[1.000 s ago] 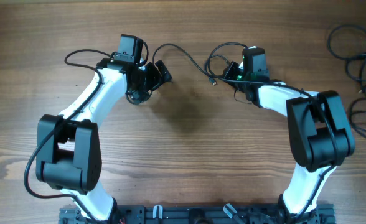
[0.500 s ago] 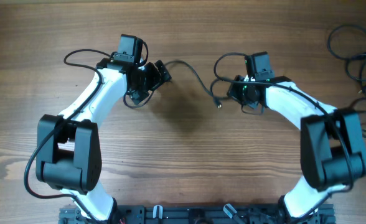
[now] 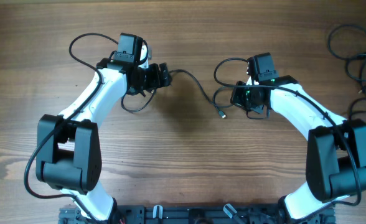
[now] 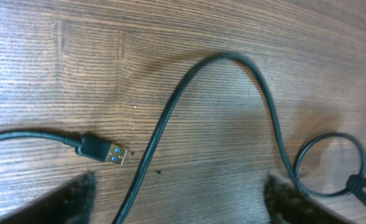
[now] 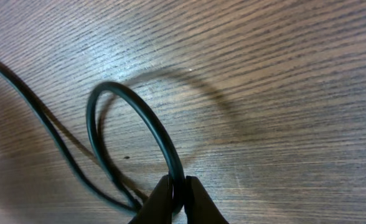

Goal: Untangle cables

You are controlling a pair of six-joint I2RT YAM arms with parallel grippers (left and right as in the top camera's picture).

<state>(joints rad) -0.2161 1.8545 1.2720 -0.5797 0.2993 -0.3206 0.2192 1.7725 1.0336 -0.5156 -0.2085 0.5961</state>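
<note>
A thin black rubber-sheathed cable point(image 3: 203, 93) lies strung across the brown wood-grain counter point(image 3: 183, 168) between the two arms. The spread looks deliberate: with an arm at each end of the run, the bends can be laid open rather than crossing. The right jaws are closed tight on the cable at the foot of a small curled loop point(image 5: 91, 124), a low pinch that I judge is meant to control that curl. The left jaws stand wide and hold nothing. Their blurred dark tips sit in the lower corners of the left wrist view, and the cable arches over the wood ahead of them, probably awaiting a fresh hold. A dark USB plug with a silver, blue-lined tip point(image 4: 102, 150) rests flat just beside that arch, not touching it.

From above, the right jaws are hidden under the wrist's own body. The black loops around that wrist point(image 3: 223, 65) mingle with the arm's wiring, so I cannot tell which is which. The plug's lead runs off the left edge of the wrist view (whether it is the same cord cannot be traced). A heap of further black cords point(image 3: 351, 53) lies well apart at the counter's right edge, partly cut off.
</note>
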